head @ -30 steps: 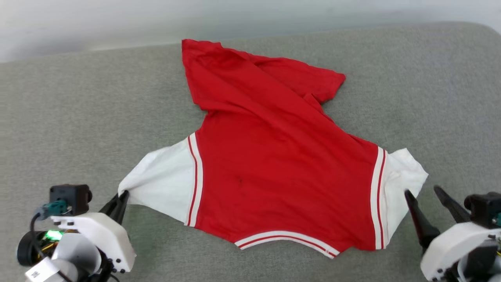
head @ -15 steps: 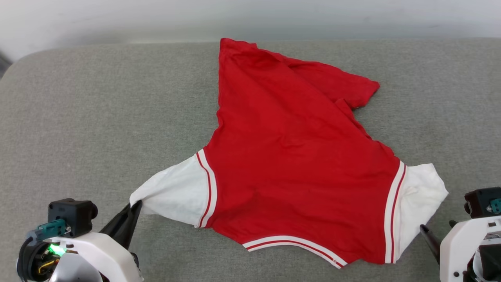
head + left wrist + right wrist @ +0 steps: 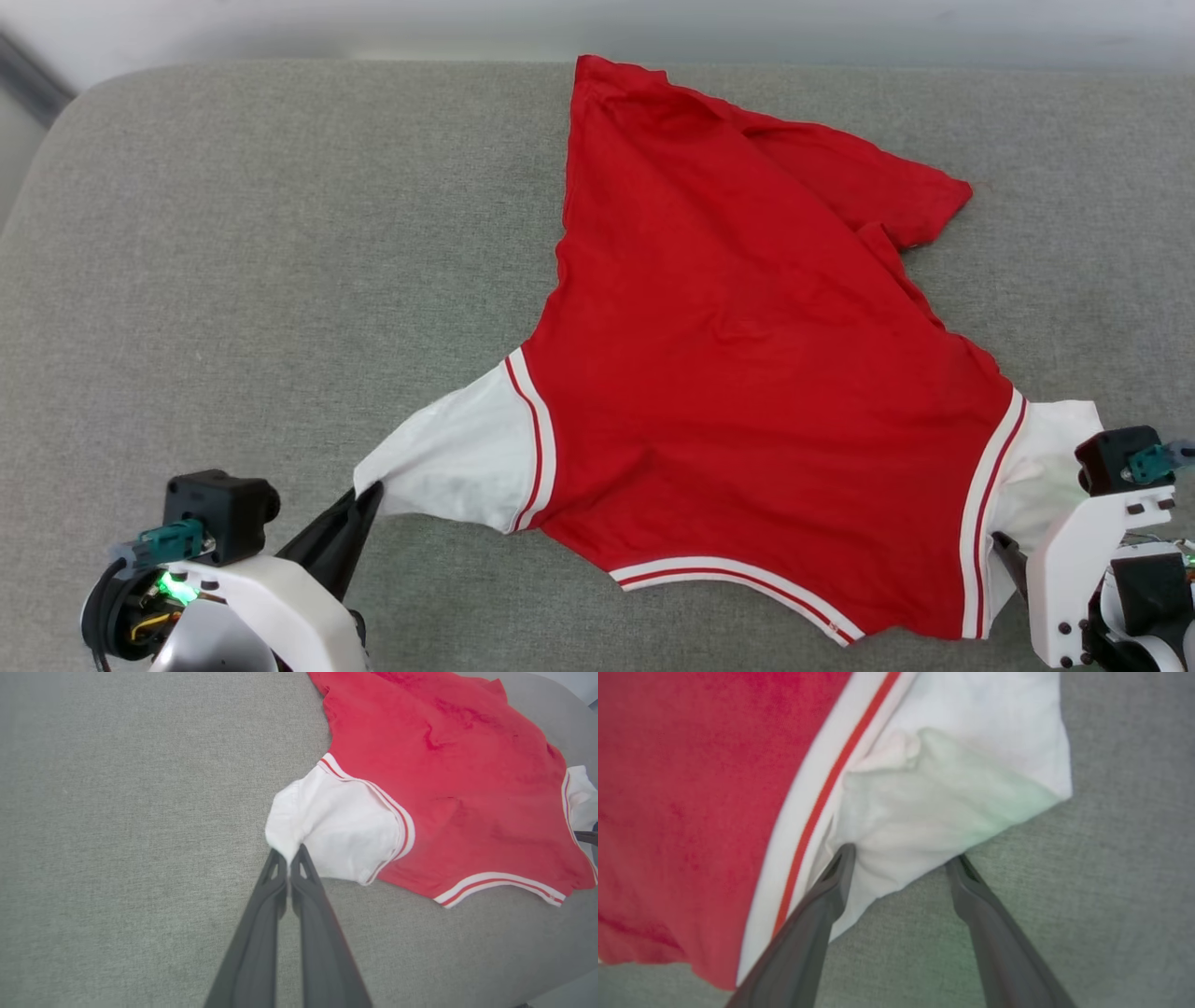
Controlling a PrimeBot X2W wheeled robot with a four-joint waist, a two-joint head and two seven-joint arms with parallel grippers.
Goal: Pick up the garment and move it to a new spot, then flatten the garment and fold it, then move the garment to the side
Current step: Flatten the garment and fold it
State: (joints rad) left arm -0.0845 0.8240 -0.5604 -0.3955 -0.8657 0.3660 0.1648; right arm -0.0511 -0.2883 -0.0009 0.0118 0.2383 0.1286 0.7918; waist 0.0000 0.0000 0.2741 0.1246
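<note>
The garment [image 3: 747, 373] lies spread on the grey cushion, plain red side up, with its striped collar trim at the near edge and a folded flap at the far right. My left gripper [image 3: 369, 490] is shut on the tip of the left white sleeve [image 3: 336, 821], and its fingers [image 3: 280, 891] are pressed together. My right gripper [image 3: 902, 856] stands open, its fingertips straddling the near edge of the right white sleeve [image 3: 948, 765] with cloth between them. In the head view one dark finger [image 3: 1010, 560] shows beside that sleeve [image 3: 1046, 457].
The grey fabric cushion [image 3: 233, 280] runs wide to the left of the garment. Its rounded far-left corner [image 3: 65, 112] meets a pale wall [image 3: 373, 23]. The cushion's near edge [image 3: 560, 984] drops off at the lower right of the left wrist view.
The head camera has swung, shifting the whole picture. My right gripper has come in onto the right sleeve's edge, still open. My left gripper keeps its grip on the left sleeve.
</note>
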